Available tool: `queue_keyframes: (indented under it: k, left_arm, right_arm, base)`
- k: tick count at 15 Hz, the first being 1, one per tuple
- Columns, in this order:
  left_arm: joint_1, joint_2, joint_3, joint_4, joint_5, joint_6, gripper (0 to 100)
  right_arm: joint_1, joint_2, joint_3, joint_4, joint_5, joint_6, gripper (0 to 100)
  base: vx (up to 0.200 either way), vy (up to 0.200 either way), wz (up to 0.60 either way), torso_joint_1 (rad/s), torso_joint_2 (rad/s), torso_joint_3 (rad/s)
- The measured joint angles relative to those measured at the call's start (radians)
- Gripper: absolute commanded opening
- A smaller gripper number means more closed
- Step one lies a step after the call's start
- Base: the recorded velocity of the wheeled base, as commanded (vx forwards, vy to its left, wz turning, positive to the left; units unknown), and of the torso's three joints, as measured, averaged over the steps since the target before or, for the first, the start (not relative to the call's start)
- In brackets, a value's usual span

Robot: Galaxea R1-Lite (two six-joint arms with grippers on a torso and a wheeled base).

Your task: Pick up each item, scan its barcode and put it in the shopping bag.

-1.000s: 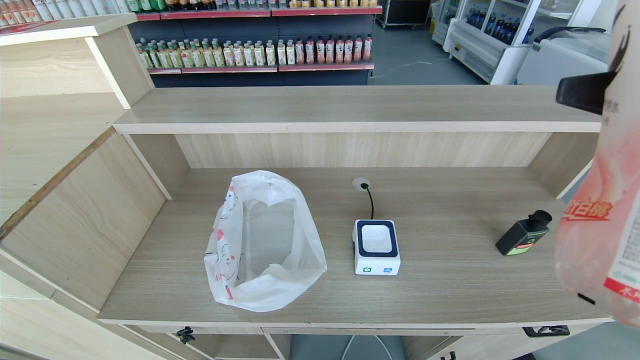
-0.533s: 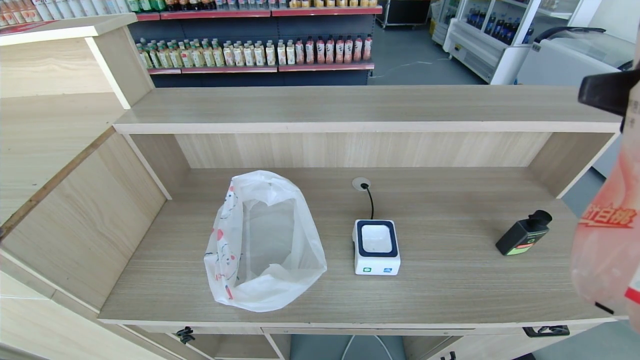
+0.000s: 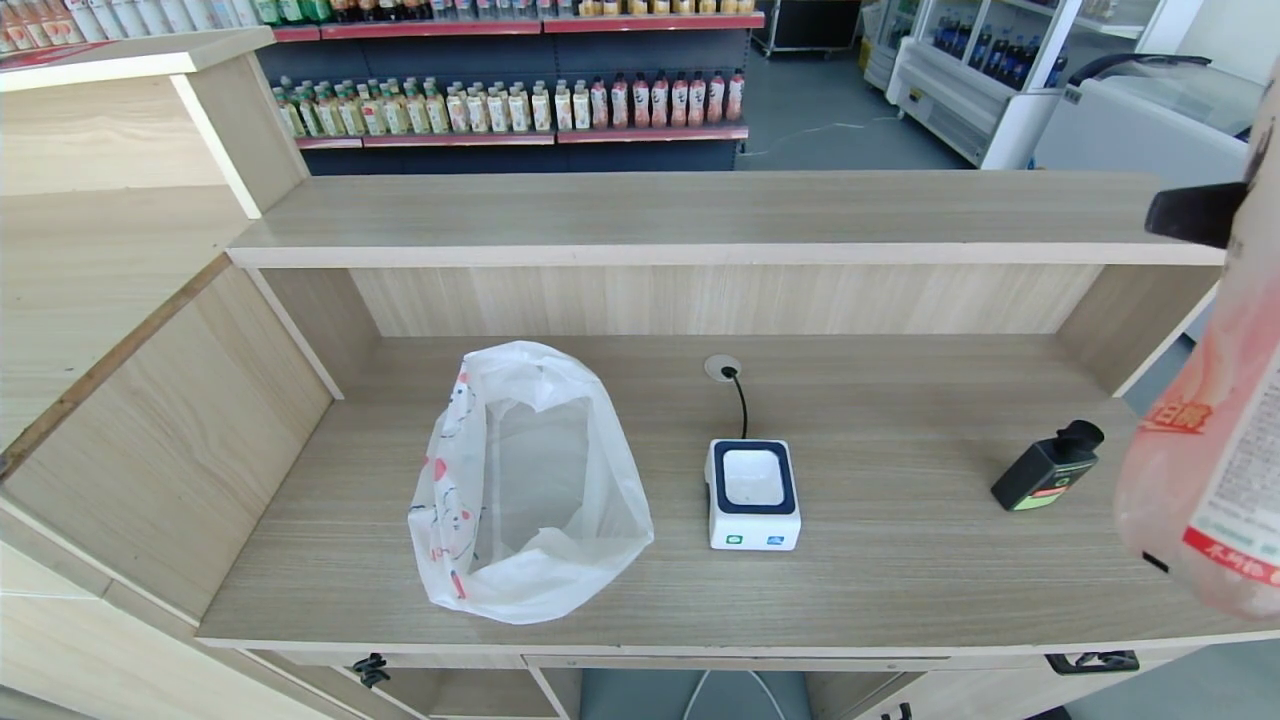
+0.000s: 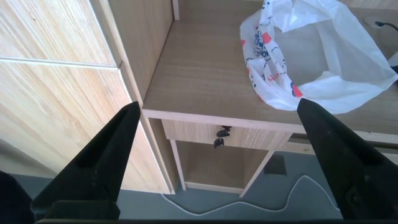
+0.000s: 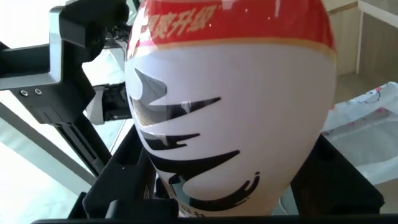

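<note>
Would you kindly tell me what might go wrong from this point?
The small black bottle sits between the pink bottle in the right tool and the scanner, so it might be knocked in passing. The shopping bag sags, so its mouth might fold at drop-in.

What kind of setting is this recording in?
Most likely a shop checkout: a barcode scanner and open shopping bag sit on a wooden counter, with shelves of bottled drinks behind.

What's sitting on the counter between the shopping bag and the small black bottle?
Head view: the white barcode scanner stands between the shopping bag and black bottle, bare counter on either side.
</note>
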Motion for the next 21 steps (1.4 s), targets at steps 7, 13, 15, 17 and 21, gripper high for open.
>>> queue_keyframes:
  k: [7,13,15,17,21]
  left_arm:
    - [0.000,0.000,0.000,0.000,0.000,0.000,100]
    - [0.000,0.000,0.000,0.000,0.000,0.000,100]
    - [0.000,0.000,0.000,0.000,0.000,0.000,100]
    - [0.000,0.000,0.000,0.000,0.000,0.000,100]
    - [0.000,0.000,0.000,0.000,0.000,0.000,100]
  right_arm:
    - [-0.100,-0.016,0.197,-0.007,-0.022,-0.343,0]
    - [-0.160,0.012,0.296,-0.003,-0.073,-0.610,0]
    - [-0.194,0.034,0.307,0.020,-0.080,-0.686,0]
    - [-0.215,0.052,0.307,0.103,-0.080,-0.777,0]
    - [-0.258,0.067,0.290,0.235,-0.074,-0.897,0]
  base:
    - [0.000,0.000,0.00,0.000,0.00,0.000]
    - [0.000,0.000,0.00,0.000,0.00,0.000]
    - [0.000,0.000,0.00,0.000,0.00,0.000]
    - [0.000,0.000,0.00,0.000,0.00,0.000]
    - [0.000,0.000,0.00,0.000,0.00,0.000]
